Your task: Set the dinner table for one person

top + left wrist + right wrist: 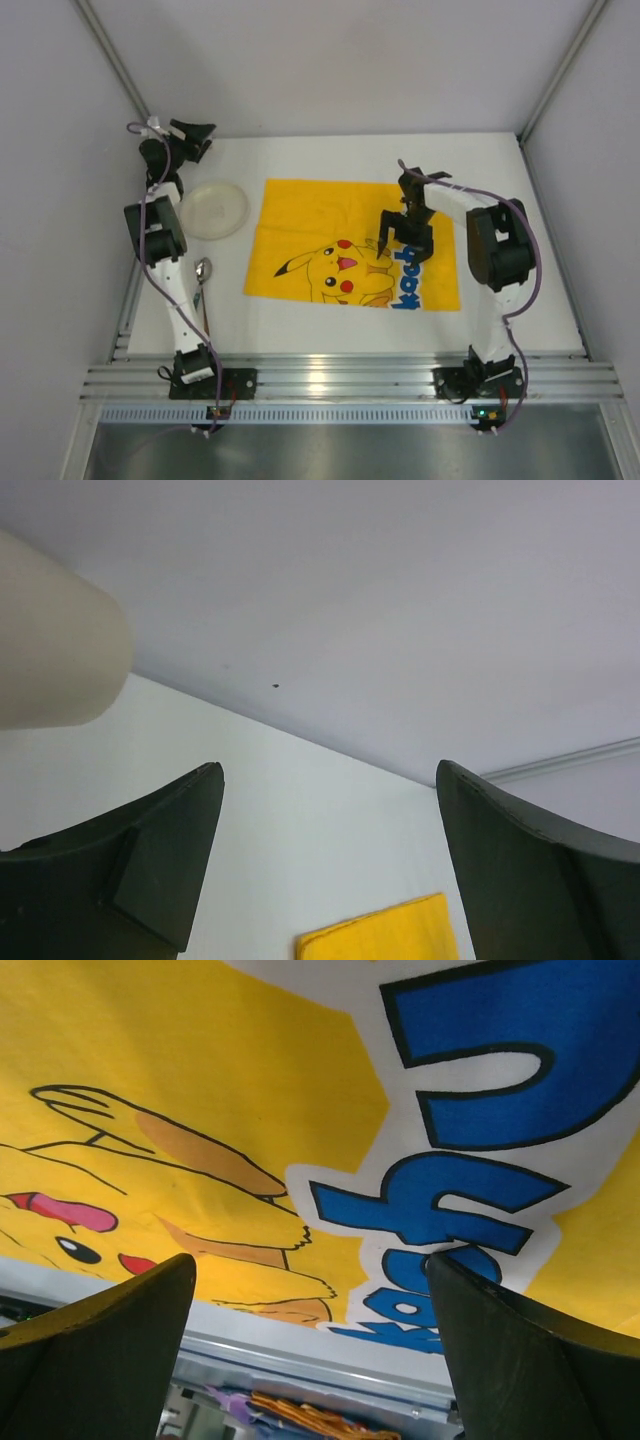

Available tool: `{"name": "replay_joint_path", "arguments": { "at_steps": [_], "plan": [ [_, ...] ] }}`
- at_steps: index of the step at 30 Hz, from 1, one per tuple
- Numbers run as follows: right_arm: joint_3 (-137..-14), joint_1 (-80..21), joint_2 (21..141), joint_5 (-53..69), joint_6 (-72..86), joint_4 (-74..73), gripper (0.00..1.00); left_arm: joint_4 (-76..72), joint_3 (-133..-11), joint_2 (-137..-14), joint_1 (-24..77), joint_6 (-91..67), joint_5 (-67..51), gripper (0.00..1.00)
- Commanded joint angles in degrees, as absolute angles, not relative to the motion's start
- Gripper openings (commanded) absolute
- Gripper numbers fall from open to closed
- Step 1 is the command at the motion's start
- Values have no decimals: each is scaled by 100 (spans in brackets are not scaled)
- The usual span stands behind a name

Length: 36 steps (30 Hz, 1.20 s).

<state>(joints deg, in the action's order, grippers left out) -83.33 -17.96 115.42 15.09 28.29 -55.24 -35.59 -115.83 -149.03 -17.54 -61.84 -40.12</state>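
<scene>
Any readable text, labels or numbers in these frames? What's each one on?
Blue outlined lettering on the yellow mat: sideways and small from above, cropped in the right wrist view; no word reads for certain.
Plate, spoon, table: no text visible.

Plain pale grey walls (340, 60) meet at slim metal corner posts (114, 55)

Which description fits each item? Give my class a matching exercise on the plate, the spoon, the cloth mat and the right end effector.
Items:
1 plate
2 spoon
3 cloth mat
4 right end effector

Descriptions:
A yellow, mid-table
B open, above the mat's right part
C round, pale, left of the mat
D shiny, just below the plate in the top view

Pairs: 1-C, 2-D, 3-A, 4-B
</scene>
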Motion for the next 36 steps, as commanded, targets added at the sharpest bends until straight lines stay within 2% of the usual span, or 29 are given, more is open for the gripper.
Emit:
{"name": "replay_joint_path", "arguments": {
  "at_steps": [1, 6, 12, 16, 18, 19, 20, 23, 27, 36],
  "plan": [
    [-8508, -1907, 11619, 1459, 2734, -5757, 100, -5421, -11084, -14871, -2232, -7276, -4299, 92],
    [-8665, -1899, 11759, 1424, 2610, -5757, 100, -6756, -10610, -14915, -2645, -8207, -3895, 92],
    [-8605, -1907, 11821, 1476, 2593, -5591, 100, -7312, -10205, -14713, -2970, -8569, -3560, 92],
    [-8525, -1890, 11847, 1555, 2567, -5485, 100, -5885, -9538, -13689, -3006, -7246, -3201, 92],
    [-8560, -1898, 11874, 1573, 2531, -5476, 100, -4918, -9115, -13142, -2822, -5710, -2402, 95],
    [-8561, -1898, 11891, 1591, 2496, -5467, 100, -3704, -9132, -12722, -2569, -5130, -2095, 95],
    [-8561, -1907, 11926, 1600, 2479, -5449, 100, -3335, -9271, -12579, -2401, -3941, -1422, 96],
    [-8543, -1907, 11988, 1643, 2417, -5432, 100, -2165, -9876, -12533, -1882, -2710, -485, 98],
    [-8464, -1898, 11971, 1626, 2294, -5449, 100, -2030, -10090, -12744, -1898, -2856, -72, 99],
    [-8192, -1890, 11628, 1169, 2101, -5651, 100, -1767, -10600, -13465, -2276, -3331, -237, 99]
  ]
}}
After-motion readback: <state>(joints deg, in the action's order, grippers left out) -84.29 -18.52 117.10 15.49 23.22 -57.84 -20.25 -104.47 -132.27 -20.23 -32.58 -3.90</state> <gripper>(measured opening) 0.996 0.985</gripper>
